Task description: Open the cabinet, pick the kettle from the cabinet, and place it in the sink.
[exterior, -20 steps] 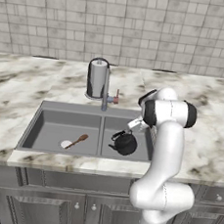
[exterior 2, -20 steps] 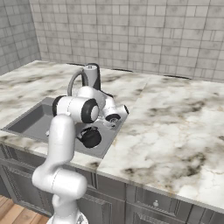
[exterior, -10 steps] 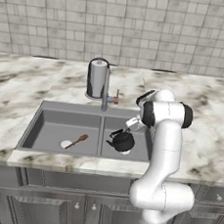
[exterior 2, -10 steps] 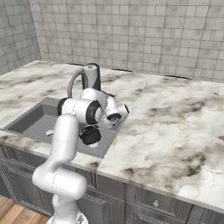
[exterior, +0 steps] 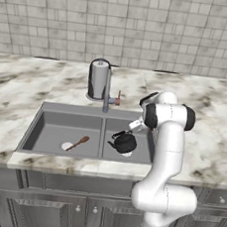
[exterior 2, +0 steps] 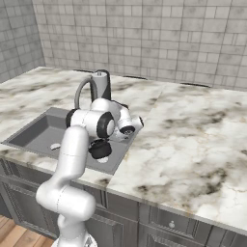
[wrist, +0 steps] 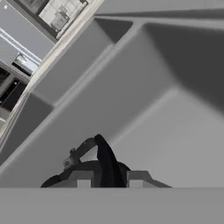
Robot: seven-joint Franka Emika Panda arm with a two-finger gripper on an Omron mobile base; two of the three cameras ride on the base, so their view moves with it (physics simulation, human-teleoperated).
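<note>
The black kettle [exterior: 123,142] sits low in the right basin of the grey steel sink [exterior: 49,123], close to the centre divider. My gripper [exterior: 131,129] reaches down to it from the right and is shut on its arched handle. In the hand view the handle [wrist: 105,159] runs up between my two fingertips [wrist: 83,179], with the gripper [wrist: 109,179] astride it and the basin wall behind. From the right base view the kettle [exterior 2: 100,148] hangs under the hand, inside the sink [exterior 2: 34,135]. Whether it touches the basin floor I cannot tell. The cabinet is in view.
A wooden spoon and a white disc [exterior: 75,143] lie in the left basin. A slim faucet [exterior: 107,92] and a tall silver cylindrical appliance [exterior: 97,79] stand behind the sink. Marble counter [exterior: 209,126] stretches to both sides.
The kettle has drifted slightly left and a little higher in the right basin, and the arm's elbow has shifted a bit. The grip on the handle holds.
</note>
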